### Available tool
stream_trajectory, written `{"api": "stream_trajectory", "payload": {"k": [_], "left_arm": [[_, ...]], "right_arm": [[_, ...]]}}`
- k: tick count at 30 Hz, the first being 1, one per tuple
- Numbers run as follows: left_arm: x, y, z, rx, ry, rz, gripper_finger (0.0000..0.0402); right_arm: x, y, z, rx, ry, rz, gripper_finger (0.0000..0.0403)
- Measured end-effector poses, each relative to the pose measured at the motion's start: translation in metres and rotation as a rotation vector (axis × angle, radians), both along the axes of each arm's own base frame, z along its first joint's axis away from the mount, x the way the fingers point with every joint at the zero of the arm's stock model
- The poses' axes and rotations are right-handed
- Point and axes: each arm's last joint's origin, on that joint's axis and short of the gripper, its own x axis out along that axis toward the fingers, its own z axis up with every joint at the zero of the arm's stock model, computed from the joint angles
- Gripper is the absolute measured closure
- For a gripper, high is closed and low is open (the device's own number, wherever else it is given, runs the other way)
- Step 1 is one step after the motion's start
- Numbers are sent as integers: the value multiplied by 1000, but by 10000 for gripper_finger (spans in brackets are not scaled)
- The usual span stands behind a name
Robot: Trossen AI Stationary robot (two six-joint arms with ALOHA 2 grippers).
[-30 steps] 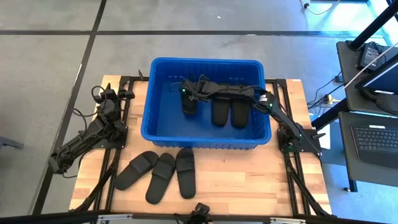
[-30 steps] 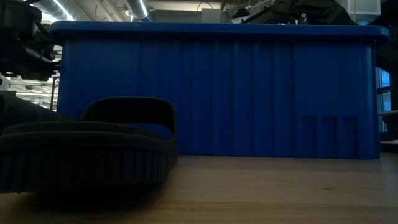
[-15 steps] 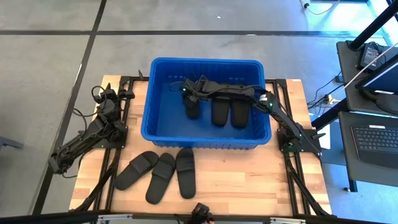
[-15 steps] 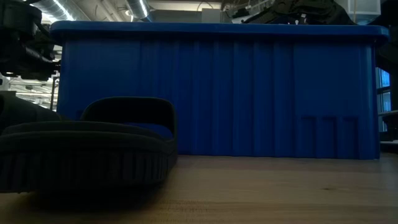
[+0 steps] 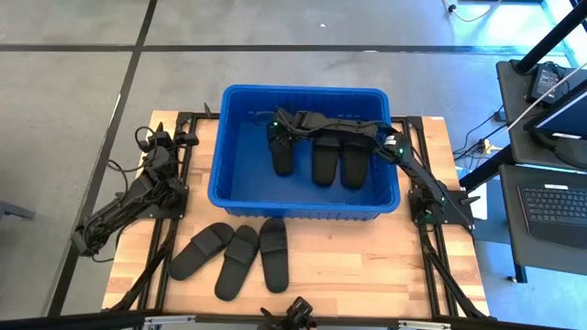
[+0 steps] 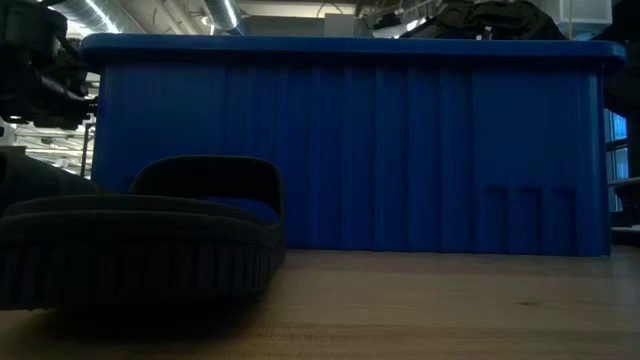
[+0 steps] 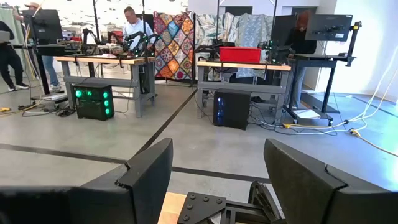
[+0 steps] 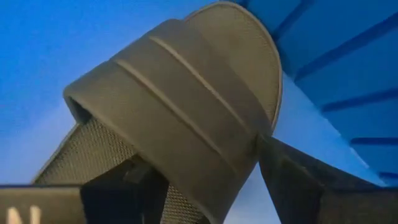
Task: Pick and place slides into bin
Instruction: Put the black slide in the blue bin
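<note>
The blue bin stands at the table's far middle; its near wall fills the low view. Three black slides lie on its floor: one at the left, two beside it. My right gripper reaches into the bin over the left slide's far end, open, with that slide's strap between its fingers. Three more slides lie on the table in front of the bin; one looms in the low view. My left gripper is open, parked at the table's left. My right gripper has its fingers on either side of the left slide's strap, coming at it from the slide's far end. Whether a finger touches the strap I cannot tell. The slide lies on the bin's floor.
The bin's walls enclose my right gripper on all sides. Bare wood lies to the right of the three loose slides. The room beyond the table holds benches and people.
My right gripper has opened wider and come down a little. The left slide in the bin, seen shorter and tipped a second ago, now lies at full length on the bin's floor.
</note>
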Motion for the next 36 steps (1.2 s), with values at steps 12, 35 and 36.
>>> {"api": "stream_trajectory", "payload": {"k": [12, 35, 36], "left_arm": [[0, 0, 0, 0, 0, 0, 153], [0, 0, 0, 0, 0, 0, 153], [0, 0, 0, 0, 0, 0, 153]], "right_arm": [[-3, -9, 0, 48, -51, -99, 174], [2, -14, 28, 88, -98, 76, 79], [2, -14, 28, 89, -91, 79, 78]]}}
